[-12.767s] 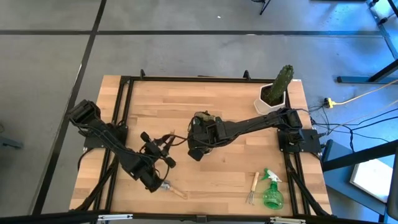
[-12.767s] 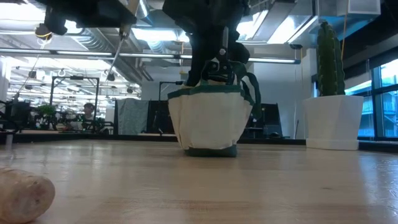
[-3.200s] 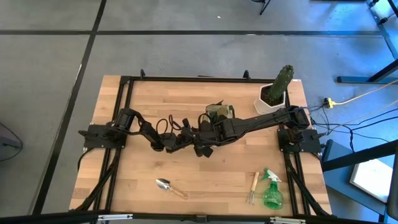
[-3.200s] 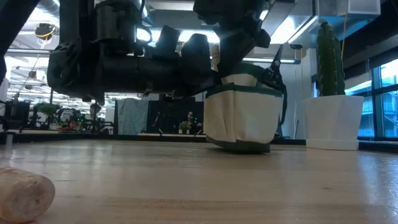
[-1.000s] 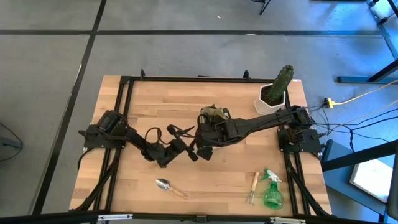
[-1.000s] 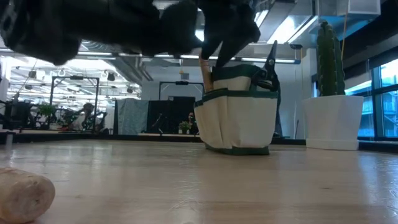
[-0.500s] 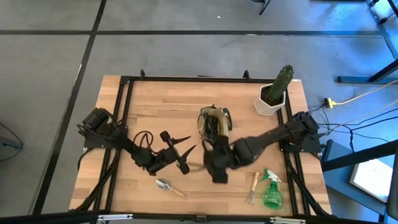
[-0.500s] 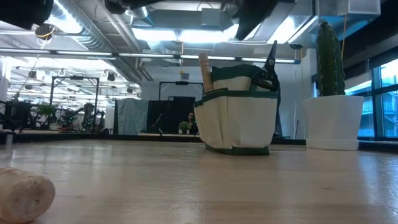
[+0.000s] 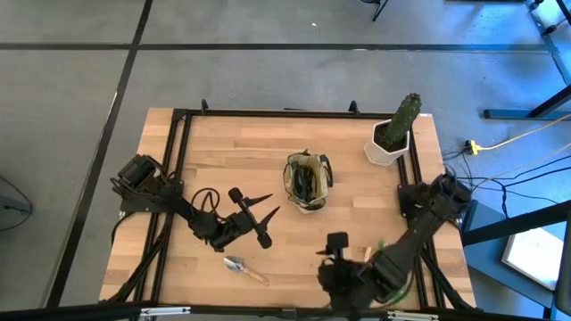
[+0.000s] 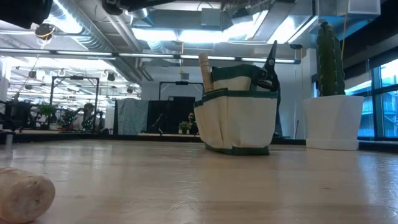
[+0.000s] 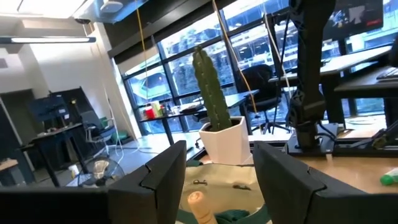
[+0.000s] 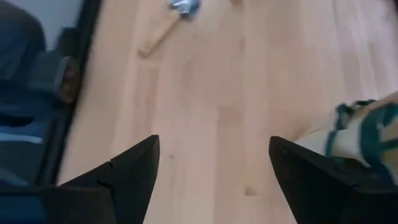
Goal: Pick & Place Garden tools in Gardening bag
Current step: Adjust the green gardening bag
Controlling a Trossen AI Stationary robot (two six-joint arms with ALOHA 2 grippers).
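The gardening bag (image 9: 308,181) stands upright on its base at mid-table. A wooden handle (image 10: 204,67) and black pruners (image 10: 271,59) stick up out of it. The wooden-handled trowel (image 9: 243,267) lies flat near the front edge; its handle end (image 10: 22,196) shows in the low view. My left gripper (image 9: 266,217) is open and holds nothing, left of the bag and pointing at it (image 11: 217,186). My right gripper (image 9: 326,266) hangs open over the near edge, pointing toward the trowel (image 12: 168,18). Its arm hides most of the spray bottle (image 9: 381,243).
A cactus in a white pot (image 9: 393,135) stands at the far right corner, behind the bag as my left wrist sees it (image 11: 225,138). Bare wood (image 9: 223,152) lies left of the bag and between the bag and the trowel.
My right gripper has swung away from the bag toward the table's near edge, rolling as it went, and has opened. My left gripper has moved a little toward the bag and risen slightly. The bag has shifted a little to the right.
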